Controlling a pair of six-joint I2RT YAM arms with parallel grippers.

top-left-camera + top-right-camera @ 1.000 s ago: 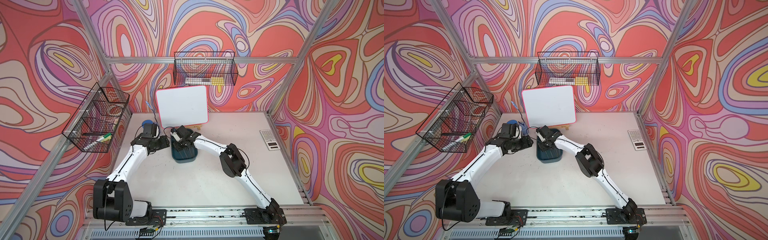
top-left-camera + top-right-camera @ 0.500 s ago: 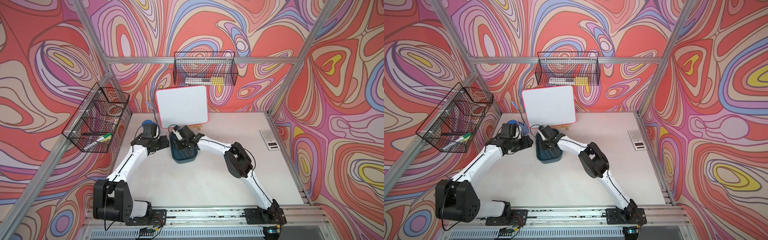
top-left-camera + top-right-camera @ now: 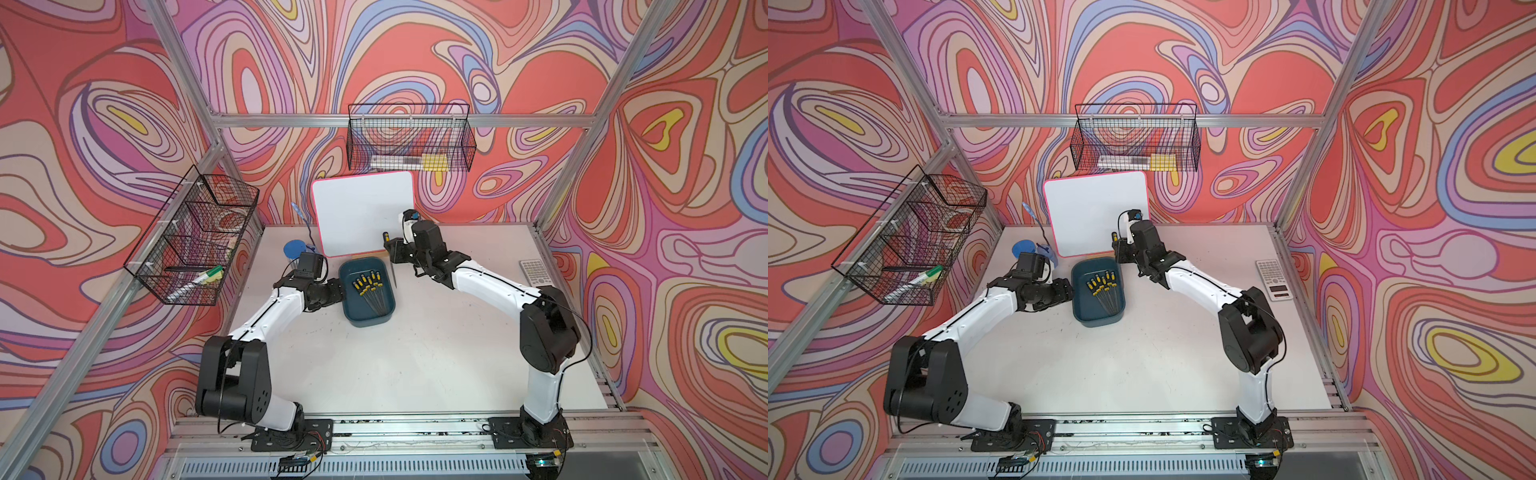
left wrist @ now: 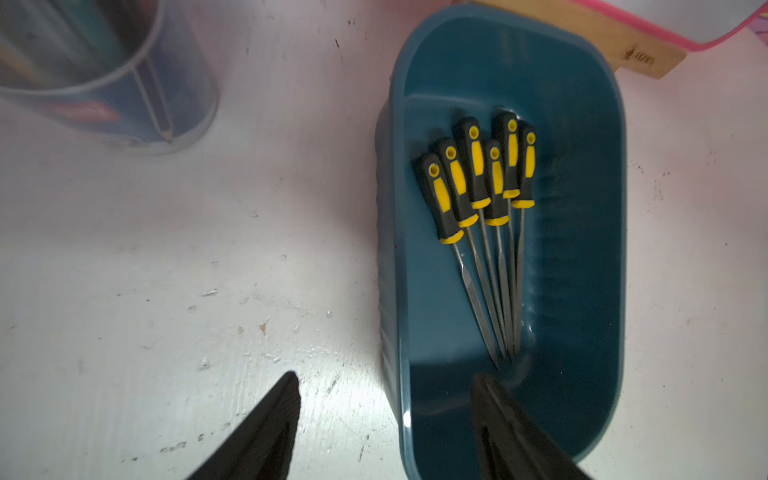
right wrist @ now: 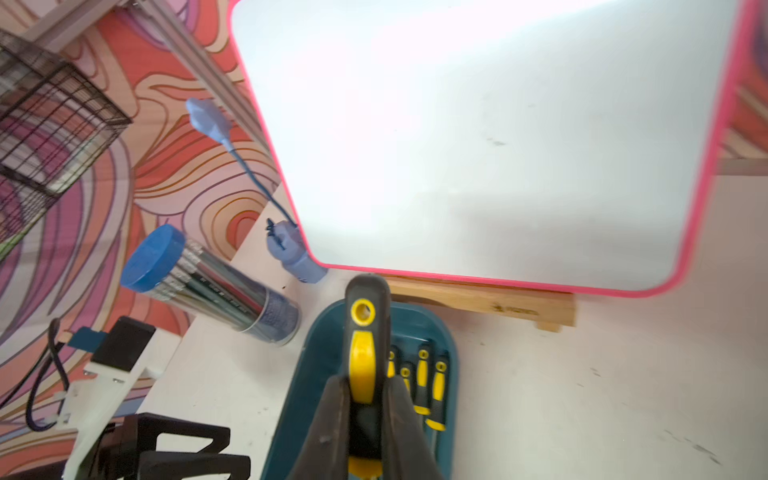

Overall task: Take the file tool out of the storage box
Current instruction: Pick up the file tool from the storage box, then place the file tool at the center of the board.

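Note:
The teal storage box (image 3: 365, 322) (image 3: 1100, 322) sits mid-table with several yellow-and-black file tools (image 4: 478, 178) fanned inside. My right gripper (image 5: 365, 386) (image 3: 391, 254) is shut on one file tool (image 5: 365, 316) by its handle. It holds that file upright above the box's far right corner, handle end (image 3: 386, 237) up, with the thin shaft hanging down outside the rim. My left gripper (image 4: 386, 399) (image 3: 338, 293) is open and straddles the box's left wall (image 4: 390, 249), one finger inside and one outside.
A pink-rimmed whiteboard (image 3: 363, 216) on a wooden stand rises just behind the box and the right gripper. A blue-capped pencil tube (image 3: 294, 249) lies at the back left. A calculator (image 3: 532, 272) lies at the right edge. Wire baskets (image 3: 195, 237) (image 3: 409, 139) hang on the walls.
The right gripper closed on a file inside the box, then rose and drew back to the right with it, out of the box. The left arm has moved a little to the right, closer to the box.

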